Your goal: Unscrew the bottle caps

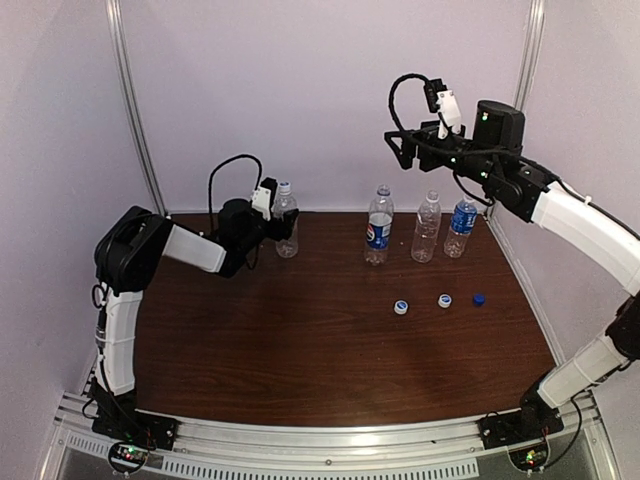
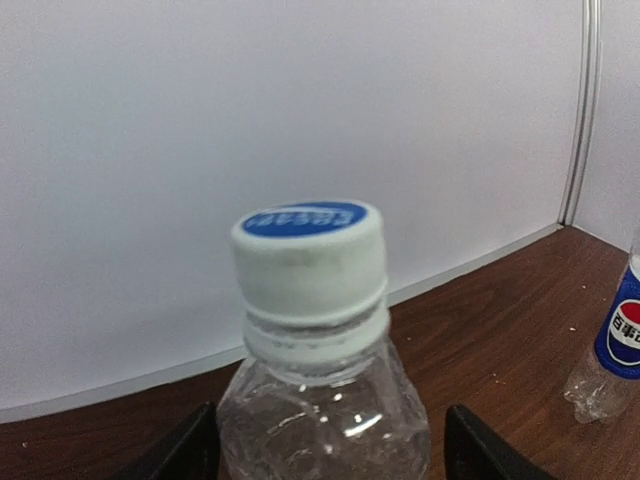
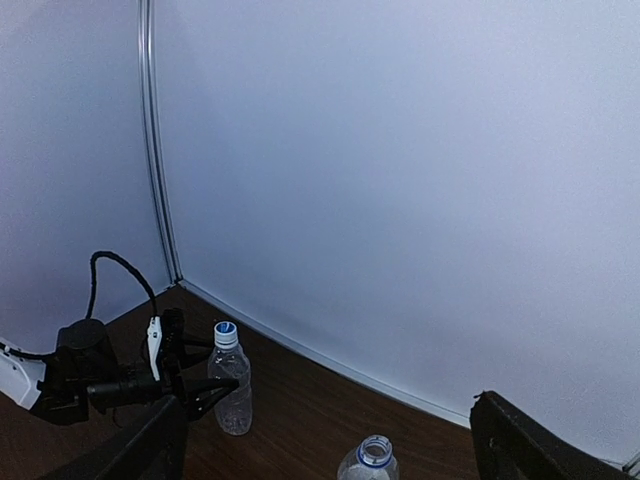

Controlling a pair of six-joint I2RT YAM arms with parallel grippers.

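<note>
So there's one capped bottle (image 1: 286, 238), standing upright at about 11 o'clock on the bench (image 1: 300, 345), white cap (image 2: 310, 255) on. The left claw (image 2: 330, 450) comes at it side-on, a finger on each side of the body just under the neck. There's a sliver of gap at 3 o'clock, so it looks open rather than clamped. The cap sits at 12 o'clock from the fingers, bottle axis vertical. The right claw (image 1: 400, 148) hangs high at 2 o'clock, wide open and empty, well apart from it, so the left arm is way nearer.
</note>
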